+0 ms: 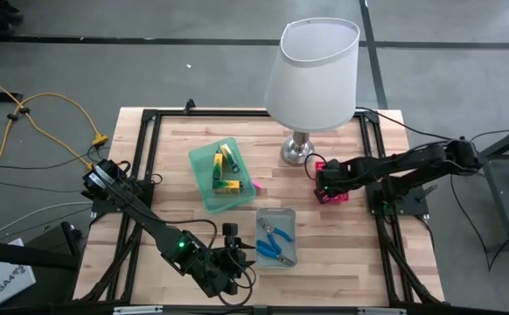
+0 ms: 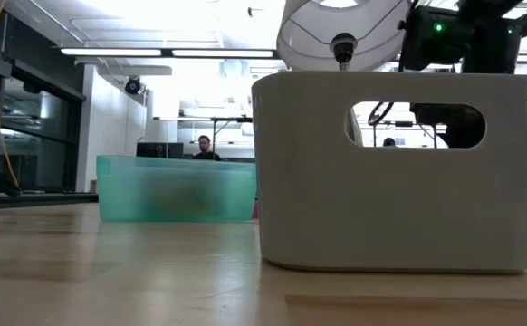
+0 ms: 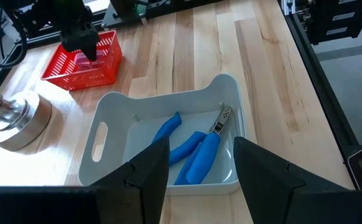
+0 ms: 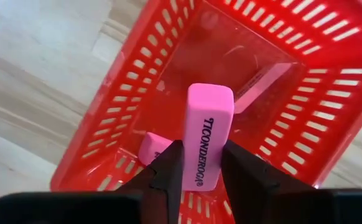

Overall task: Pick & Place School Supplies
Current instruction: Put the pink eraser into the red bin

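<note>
My right gripper [image 4: 203,155] is shut on a pink eraser [image 4: 207,124] printed TICONDEROGA, above the red slatted basket [image 4: 330,124]; another pink bar [image 4: 152,148] lies on the basket floor. In the high view this gripper [image 1: 327,182] is over the basket [image 1: 335,196], next to the lamp base. My left gripper [image 3: 199,168] is open near the table's near edge [image 1: 235,259], just short of the grey tray [image 3: 106,134], where the blue-handled pliers [image 3: 203,155] lie. Yellow-and-green pieces [image 1: 225,168] lie in the green tray [image 1: 204,188]. My right gripper pinches the pink eraser between its two fingers, one on each long side at the eraser's near end [image 4: 196,171]. The fingers come from above, pointing down into the basket, and lie along the eraser. The eraser juts out past the fingertips, clear of the basket floor.
The big white-shaded lamp [image 1: 311,66] stands at the far middle of the table, its metal base [image 1: 296,150] close to the red basket. The grey tray [image 2: 399,172] fills the low view, with the green tray [image 2: 177,188] behind it. Bare wood lies along the table's left side.
</note>
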Action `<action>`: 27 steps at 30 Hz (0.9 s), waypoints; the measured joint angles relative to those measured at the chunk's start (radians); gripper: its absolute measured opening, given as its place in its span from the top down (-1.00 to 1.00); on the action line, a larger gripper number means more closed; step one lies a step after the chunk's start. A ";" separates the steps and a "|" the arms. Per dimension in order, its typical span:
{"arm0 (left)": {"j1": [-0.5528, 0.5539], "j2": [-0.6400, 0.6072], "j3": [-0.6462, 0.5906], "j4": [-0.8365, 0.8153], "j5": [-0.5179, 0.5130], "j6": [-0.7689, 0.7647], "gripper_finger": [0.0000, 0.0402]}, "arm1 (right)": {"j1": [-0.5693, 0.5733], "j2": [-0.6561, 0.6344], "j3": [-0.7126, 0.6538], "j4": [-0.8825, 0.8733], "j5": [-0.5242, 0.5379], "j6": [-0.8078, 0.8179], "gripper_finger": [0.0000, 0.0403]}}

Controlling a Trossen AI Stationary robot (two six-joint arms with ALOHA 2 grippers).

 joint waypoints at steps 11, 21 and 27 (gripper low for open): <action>0.000 0.000 0.000 0.000 0.000 -0.003 0.15 | -0.020 0.000 -0.008 0.033 -0.009 -0.062 0.48; -0.006 0.000 0.000 0.000 0.000 -0.003 0.15 | -0.019 0.000 -0.008 0.043 -0.010 -0.098 0.43; -0.005 0.000 0.000 0.000 0.000 -0.003 0.15 | -0.019 0.000 -0.008 0.046 -0.007 -0.105 0.34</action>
